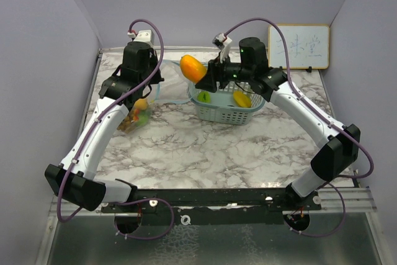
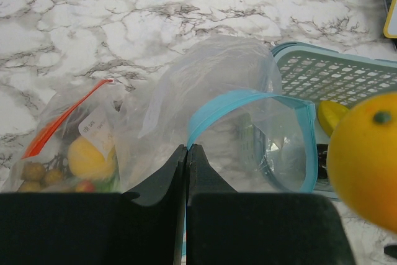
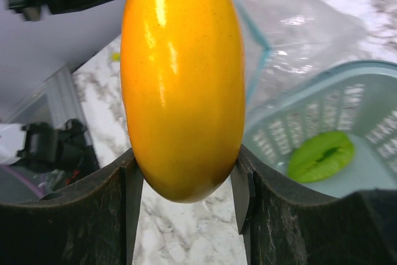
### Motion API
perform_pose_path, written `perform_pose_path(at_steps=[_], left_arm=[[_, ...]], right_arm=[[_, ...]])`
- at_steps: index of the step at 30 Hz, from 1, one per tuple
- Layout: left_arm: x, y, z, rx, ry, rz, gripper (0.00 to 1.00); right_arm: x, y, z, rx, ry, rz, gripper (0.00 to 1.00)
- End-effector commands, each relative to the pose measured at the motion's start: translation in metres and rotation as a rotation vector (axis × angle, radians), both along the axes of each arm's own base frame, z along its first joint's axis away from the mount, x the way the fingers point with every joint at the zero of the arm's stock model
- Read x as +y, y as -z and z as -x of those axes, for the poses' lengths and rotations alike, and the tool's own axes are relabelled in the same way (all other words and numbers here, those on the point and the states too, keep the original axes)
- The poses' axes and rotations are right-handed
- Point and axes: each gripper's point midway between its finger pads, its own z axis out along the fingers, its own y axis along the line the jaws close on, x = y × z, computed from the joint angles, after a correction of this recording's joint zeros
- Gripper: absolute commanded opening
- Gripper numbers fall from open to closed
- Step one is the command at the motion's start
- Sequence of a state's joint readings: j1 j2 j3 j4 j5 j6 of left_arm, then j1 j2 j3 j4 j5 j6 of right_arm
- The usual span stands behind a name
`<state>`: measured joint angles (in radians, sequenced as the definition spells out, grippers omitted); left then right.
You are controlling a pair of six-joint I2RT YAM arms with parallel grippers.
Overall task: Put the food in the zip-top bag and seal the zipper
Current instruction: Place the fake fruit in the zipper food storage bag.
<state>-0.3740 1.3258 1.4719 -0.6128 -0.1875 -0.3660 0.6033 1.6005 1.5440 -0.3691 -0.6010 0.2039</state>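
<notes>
The right gripper (image 3: 186, 181) grasped the orange-yellow mango (image 3: 183, 79) between its 2 fingers, holding it in the air just beside the open mouth of the zip-top bag (image 2: 248, 134). The left gripper (image 2: 187, 151) was clenched on the bag's blue rim. A banana (image 1: 242, 98) and a green bell pepper lay in the teal basket (image 1: 223, 116).

Glossy orange-yellow mango (image 3: 183, 85) aloft beside open zip-top bag (image 2: 217, 72).

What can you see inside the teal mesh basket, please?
A green bell pepper and a yellow banana lie in the basket. The right gripper, holding the mango, covers its far edge, so anything there is hidden.
</notes>
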Motion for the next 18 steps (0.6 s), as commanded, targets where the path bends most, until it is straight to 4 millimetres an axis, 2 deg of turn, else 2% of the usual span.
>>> perform_pose_path(at_steps=[1, 6, 10, 16, 18], left_arm=[[-0.008, -0.016, -0.009, -0.043, 0.019, 0.040, 0.00], [-0.010, -0.018, -0.013, -0.052, 0.023, 0.043, 0.00], [-0.011, -0.022, -0.013, -0.059, 0.025, 0.055, 0.00], [-0.012, -0.022, -0.012, -0.067, 0.033, 0.063, 0.00], [-0.014, -0.023, -0.011, -0.070, 0.038, 0.070, 0.00]], right_arm=[[0.015, -0.011, 0.034, 0.044, -0.132, -0.078, 0.48], [0.018, 0.011, 0.025, 0.102, -0.101, -0.018, 0.46], [0.018, 0.033, 0.004, 0.164, 0.006, 0.048, 0.44], [0.031, 0.049, -0.023, 0.240, 0.060, 0.102, 0.42], [0.034, 0.047, -0.032, 0.250, 0.090, 0.104, 0.44]])
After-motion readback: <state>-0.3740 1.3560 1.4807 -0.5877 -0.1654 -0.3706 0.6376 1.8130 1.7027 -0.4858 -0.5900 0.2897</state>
